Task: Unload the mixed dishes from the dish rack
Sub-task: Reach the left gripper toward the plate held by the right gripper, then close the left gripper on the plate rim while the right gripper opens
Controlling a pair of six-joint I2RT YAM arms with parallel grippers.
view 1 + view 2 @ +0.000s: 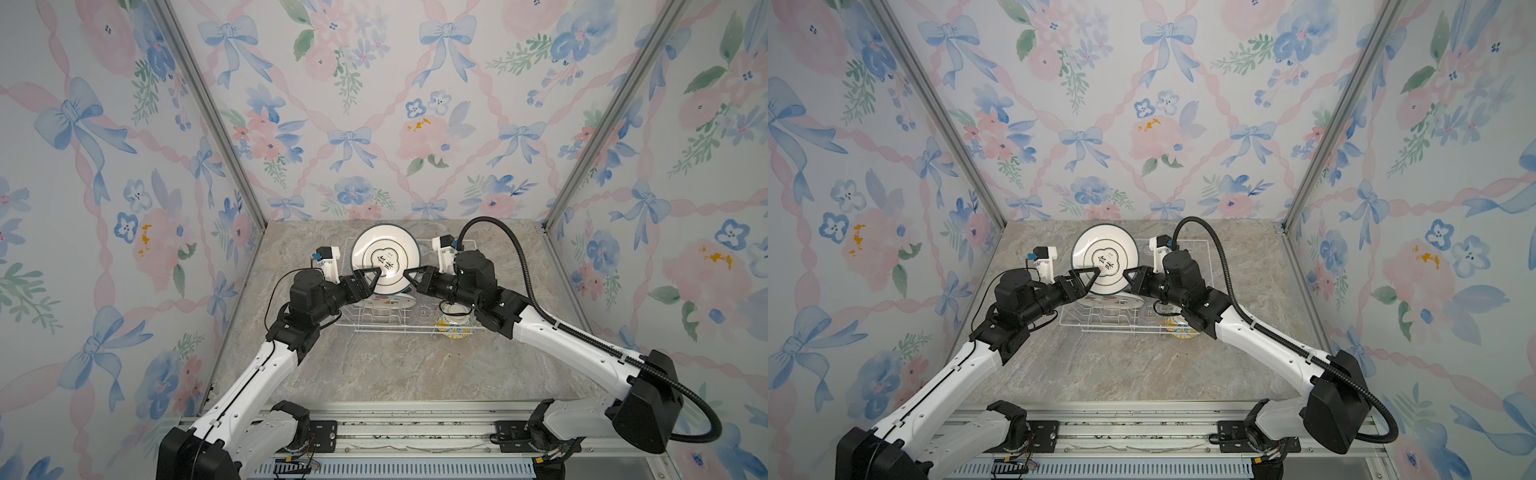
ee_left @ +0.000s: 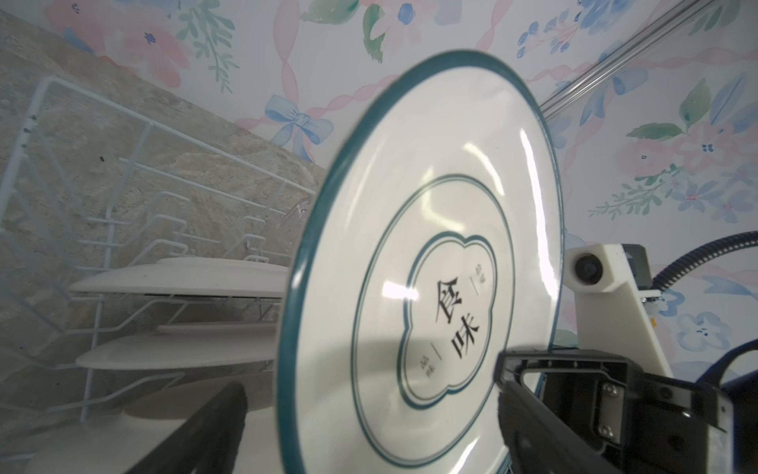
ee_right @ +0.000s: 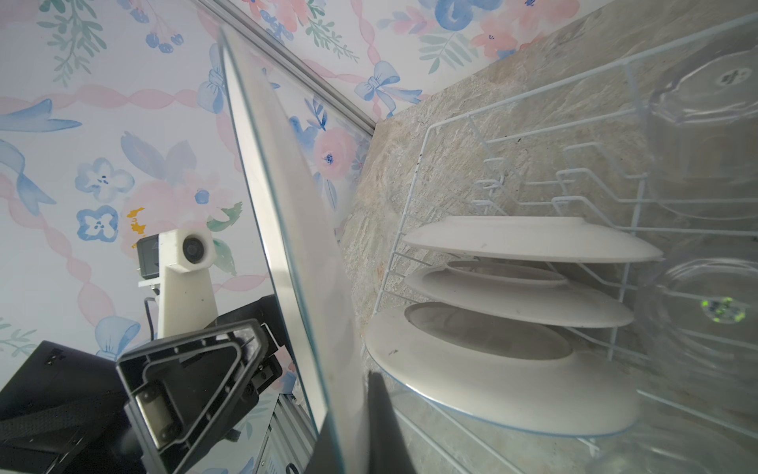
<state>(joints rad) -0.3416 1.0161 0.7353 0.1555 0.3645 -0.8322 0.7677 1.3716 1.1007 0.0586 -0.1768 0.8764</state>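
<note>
Only in both top views: yellow-blue bowl [image 1: 453, 326]

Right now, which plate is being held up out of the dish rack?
The teal-rimmed plate with black characters: the right gripper grips its edge above the dish rack, while the other plates stand slotted inside it.

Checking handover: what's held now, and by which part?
Teal-rimmed plate, pinched at its rim by the right gripper; left gripper open, straddling the opposite rim.

— What kind of place is this one?
— A robot test booth in a lab, not a home. The floral wallpaper [image 1: 374, 124] hangs between aluminium posts [image 1: 210, 112], and two robot arms [image 1: 257, 374] stand on an aluminium rail [image 1: 415, 434] before a marble-look tabletop [image 1: 395, 374].
</note>
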